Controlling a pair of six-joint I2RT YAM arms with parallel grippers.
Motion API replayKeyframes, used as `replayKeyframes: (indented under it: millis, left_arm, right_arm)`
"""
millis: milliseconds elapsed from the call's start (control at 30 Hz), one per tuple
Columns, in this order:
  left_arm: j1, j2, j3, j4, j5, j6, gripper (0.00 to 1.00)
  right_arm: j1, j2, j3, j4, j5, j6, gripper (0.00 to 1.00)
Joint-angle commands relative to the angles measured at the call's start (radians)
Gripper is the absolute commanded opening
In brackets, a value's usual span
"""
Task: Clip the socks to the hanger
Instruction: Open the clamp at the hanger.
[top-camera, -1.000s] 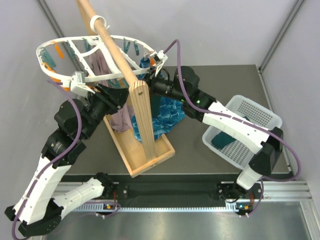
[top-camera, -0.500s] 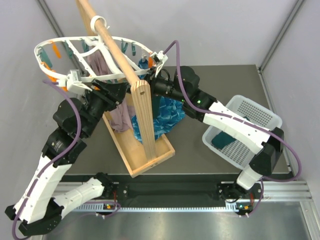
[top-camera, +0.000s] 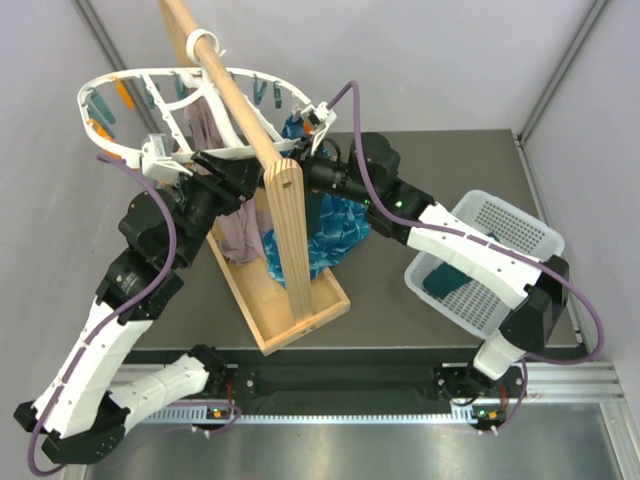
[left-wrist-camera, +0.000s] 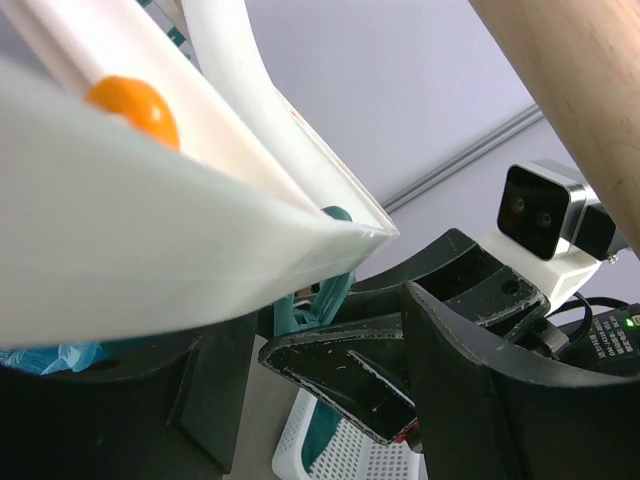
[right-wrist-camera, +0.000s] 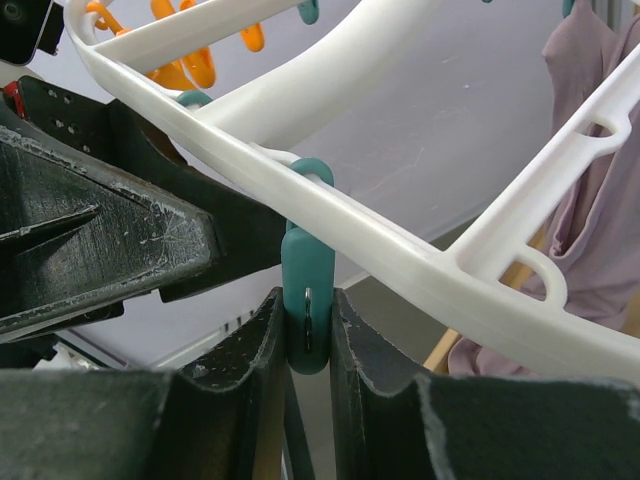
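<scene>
The white hanger hangs by its hook on the wooden pole, with teal and orange pegs round its ring. My right gripper is shut on a teal peg under the hanger's ring; in the top view it sits at the ring's right end. My left gripper is just left of it, under the ring, jaws wide apart, holding nothing that I can see. The hanger's frame fills that view. One teal sock lies in the white basket.
The white basket stands at the right. A wooden stand with its tray base bears the pole. A bright blue mottled cloth and a mauve-grey cloth hang from the hanger.
My left arm has moved only a little, keeping its gripper close to the right gripper. The hanger has swung slightly. The right gripper has stayed on the peg.
</scene>
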Motion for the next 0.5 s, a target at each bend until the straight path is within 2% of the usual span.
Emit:
replayKeyframes:
  millis: [0,167,300,400,467]
  left_arm:
    - [-0.002,0.01,-0.031,0.094,0.031,0.015,0.64]
    - [-0.002,0.004,-0.047,0.1,0.044,0.03,0.61]
    - [-0.002,-0.013,-0.076,0.125,0.053,0.043,0.53]
    - [-0.002,-0.01,-0.079,0.128,0.051,0.052,0.38]
    - [-0.002,-0.004,-0.077,0.126,0.054,0.043,0.24]
  right_arm:
    - [0.007,-0.051,-0.005,-0.016,-0.022,-0.023,0.0]
    - [0.007,-0.049,-0.004,-0.014,-0.028,-0.023,0.0]
    - [0.009,-0.049,-0.004,-0.011,-0.029,-0.02,0.0]
    - [0.009,-0.048,0.004,-0.014,-0.032,-0.021,0.0]
    - [0.01,-0.049,0.002,-0.019,-0.033,-0.023,0.0]
